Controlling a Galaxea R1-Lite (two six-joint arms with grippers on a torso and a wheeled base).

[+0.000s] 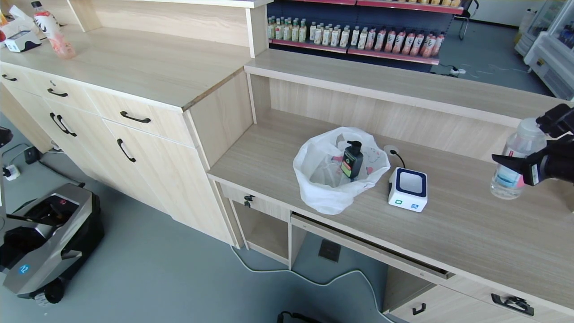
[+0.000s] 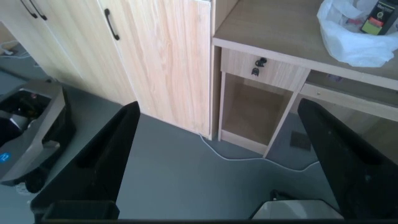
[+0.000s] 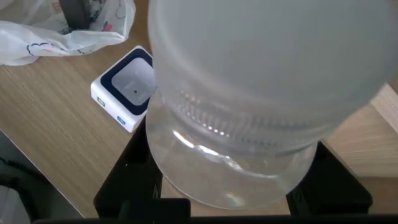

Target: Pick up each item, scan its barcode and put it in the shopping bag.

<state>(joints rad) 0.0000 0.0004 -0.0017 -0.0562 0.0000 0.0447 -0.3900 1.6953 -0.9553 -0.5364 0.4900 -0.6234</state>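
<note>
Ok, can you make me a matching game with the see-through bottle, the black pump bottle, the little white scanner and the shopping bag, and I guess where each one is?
Things:
1. clear bottle
2. black pump bottle
3. scanner
4. shopping bag

Places:
A. on the counter, between the bag and the clear bottle
B. standing inside the bag
C. held in the jaws of the right gripper
D. on the counter, open at the top

Pairs: 1-C, 2-B, 3-A, 4-D
</note>
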